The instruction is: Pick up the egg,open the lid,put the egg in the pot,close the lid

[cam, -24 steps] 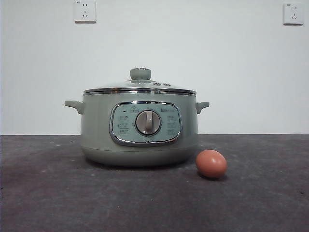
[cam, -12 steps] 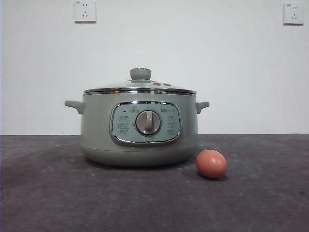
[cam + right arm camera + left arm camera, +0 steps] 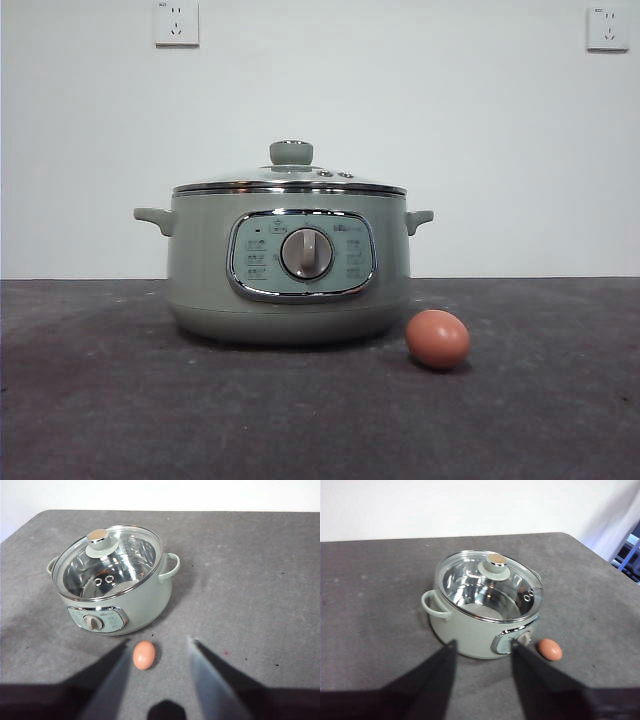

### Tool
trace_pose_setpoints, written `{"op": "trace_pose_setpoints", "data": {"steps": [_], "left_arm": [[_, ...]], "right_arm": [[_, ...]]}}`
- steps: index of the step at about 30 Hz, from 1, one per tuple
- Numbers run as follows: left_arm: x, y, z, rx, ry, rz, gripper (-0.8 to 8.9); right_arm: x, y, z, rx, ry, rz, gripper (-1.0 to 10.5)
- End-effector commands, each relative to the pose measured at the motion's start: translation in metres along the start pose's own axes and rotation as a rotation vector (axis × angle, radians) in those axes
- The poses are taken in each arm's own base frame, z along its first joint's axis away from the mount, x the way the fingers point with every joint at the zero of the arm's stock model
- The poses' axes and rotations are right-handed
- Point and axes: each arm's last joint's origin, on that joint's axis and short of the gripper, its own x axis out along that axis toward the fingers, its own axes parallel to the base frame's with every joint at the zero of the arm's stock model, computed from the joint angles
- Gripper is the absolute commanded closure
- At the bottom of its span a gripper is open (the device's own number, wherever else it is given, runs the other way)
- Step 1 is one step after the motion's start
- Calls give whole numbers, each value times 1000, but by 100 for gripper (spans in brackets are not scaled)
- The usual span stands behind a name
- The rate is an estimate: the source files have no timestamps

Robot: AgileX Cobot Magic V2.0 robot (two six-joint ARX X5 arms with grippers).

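Observation:
The sage-green pot (image 3: 288,265) stands on the dark table with its glass lid (image 3: 290,178) closed on it. The brown-orange egg (image 3: 437,339) lies on the table just in front of the pot's right side. The pot (image 3: 480,625), lid (image 3: 489,585) and egg (image 3: 550,649) also show in the left wrist view. My left gripper (image 3: 481,647) is open and empty, well short of the pot. In the right wrist view the pot (image 3: 115,600), lid (image 3: 107,562) and egg (image 3: 144,655) show. My right gripper (image 3: 157,645) is open and empty, high above the egg.
The grey table (image 3: 100,400) runs wide on both sides of the pot. Two wall sockets (image 3: 176,22) sit high on the white back wall. The table's far edge (image 3: 200,511) shows behind the pot.

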Motion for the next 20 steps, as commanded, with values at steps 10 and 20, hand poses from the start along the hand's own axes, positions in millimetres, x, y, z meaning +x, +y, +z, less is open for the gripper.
{"op": "trace_pose_setpoints", "data": {"steps": [10, 20], "left_arm": [[19, 8, 9, -6, 35, -38, 243], [60, 19, 43, 22, 26, -152, 243]], "right_arm": [[4, -2, 3, 5, 11, 2, 340], [22, -10, 7, 34, 76, 19, 344]]}}
